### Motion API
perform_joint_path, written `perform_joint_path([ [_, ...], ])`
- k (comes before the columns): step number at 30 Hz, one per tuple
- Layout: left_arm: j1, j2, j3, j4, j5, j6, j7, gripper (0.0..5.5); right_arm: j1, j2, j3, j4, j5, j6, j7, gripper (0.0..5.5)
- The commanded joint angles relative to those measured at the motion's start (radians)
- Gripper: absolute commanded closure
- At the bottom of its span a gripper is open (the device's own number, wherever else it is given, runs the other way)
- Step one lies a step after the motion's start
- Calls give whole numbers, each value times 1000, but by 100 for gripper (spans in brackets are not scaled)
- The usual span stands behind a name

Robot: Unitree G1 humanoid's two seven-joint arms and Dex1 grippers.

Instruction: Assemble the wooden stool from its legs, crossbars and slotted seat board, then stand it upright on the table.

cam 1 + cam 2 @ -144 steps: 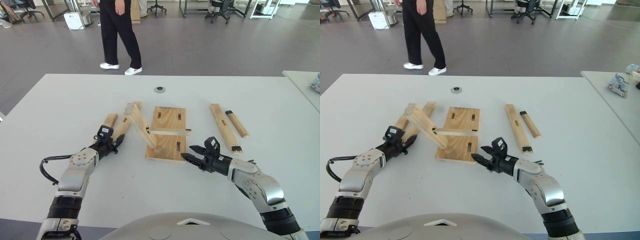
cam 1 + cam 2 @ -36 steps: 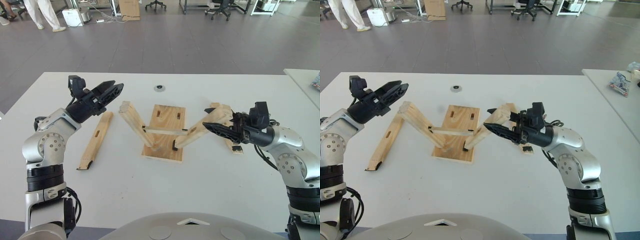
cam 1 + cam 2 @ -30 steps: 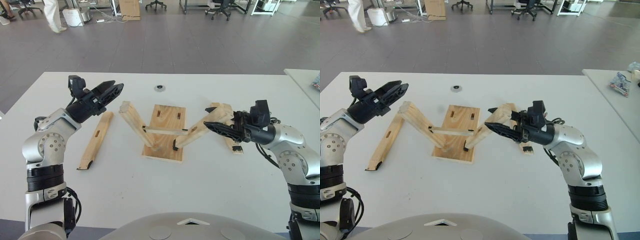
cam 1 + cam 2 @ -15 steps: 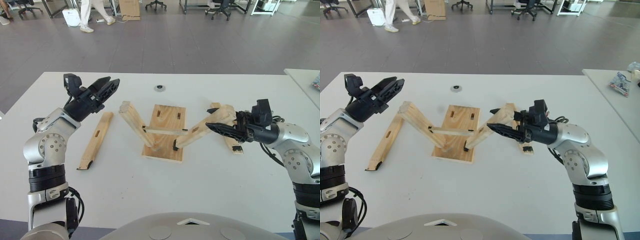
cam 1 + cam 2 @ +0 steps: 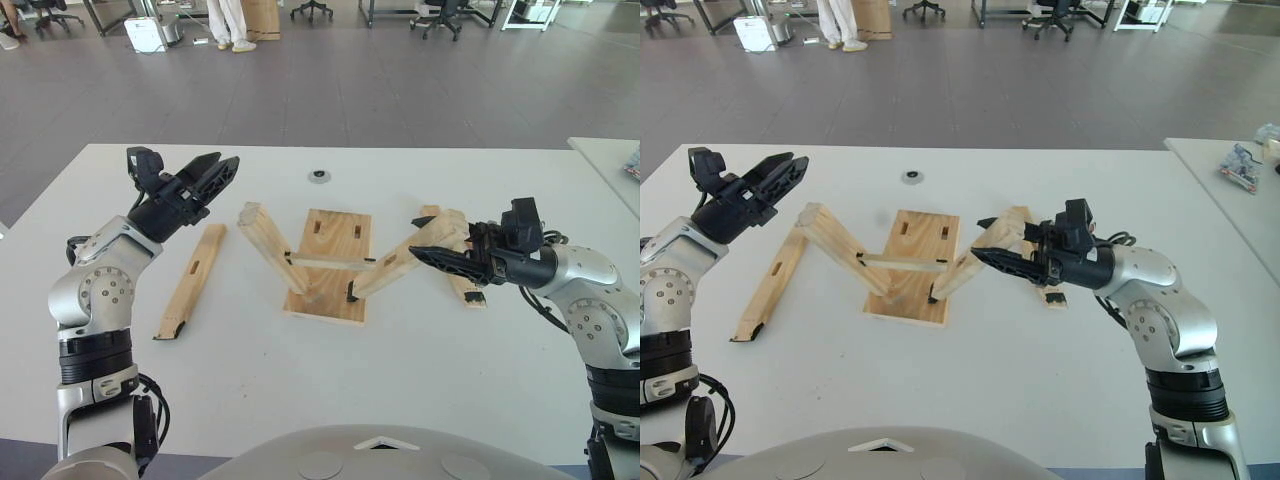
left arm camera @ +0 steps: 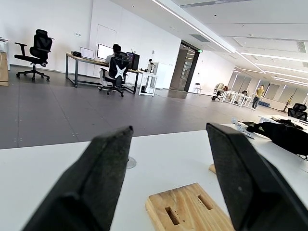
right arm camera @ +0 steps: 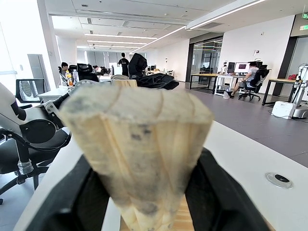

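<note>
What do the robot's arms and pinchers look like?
The left arm and the right arm are shiny silver-grey, with rounded joint shells and black rings between them. Black cables loop beside them. The left gripper and right gripper are black, each with two long, tapering fingers and a small black camera block at the wrist.

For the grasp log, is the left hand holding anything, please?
No, the left hand is open with nothing between its fingers.

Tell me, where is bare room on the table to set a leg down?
Bare: the near strip of table, in front of the board, and the far strip behind it, save one cap. Crowded: the middle, where board, crossbar and legs meet.
</note>
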Motion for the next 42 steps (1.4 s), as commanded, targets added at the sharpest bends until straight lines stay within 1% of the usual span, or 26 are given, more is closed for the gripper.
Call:
perform_joint_path([
  [1,-11,-10,2,-15,4,-5,11,269,-16,-5,15,1,-8,7,13,342],
  [6,-6,-18,1,-27,3,-4,17,269,-68,-18,38,59,-54,3,23,343],
  [10,2,-32,-3,-45,-1,-2,25,269,-126,-46,76,87,-85,17,66,343],
  [16,30,-80,-10,-111,-10,2,72,269,-192,-54,126,91,-103,40,90,343],
  [19,52,-130,-27,-167,-10,-1,125,269,-222,-42,144,119,-117,47,86,343],
  [25,93,-277,-136,-323,-18,9,266,269,-243,-35,191,173,-159,55,86,343],
  [30,124,-342,-183,-369,-15,-1,329,269,-225,-33,236,154,-185,29,93,343],
  [33,138,-357,-197,-368,-5,-14,337,269,-199,-42,262,153,-228,-25,108,343],
  [37,142,-345,-188,-355,-2,-26,337,269,-170,-53,272,155,-252,-71,105,343],
  [42,134,-346,-195,-347,0,-29,338,269,-207,-38,304,178,-268,-70,95,343],
])
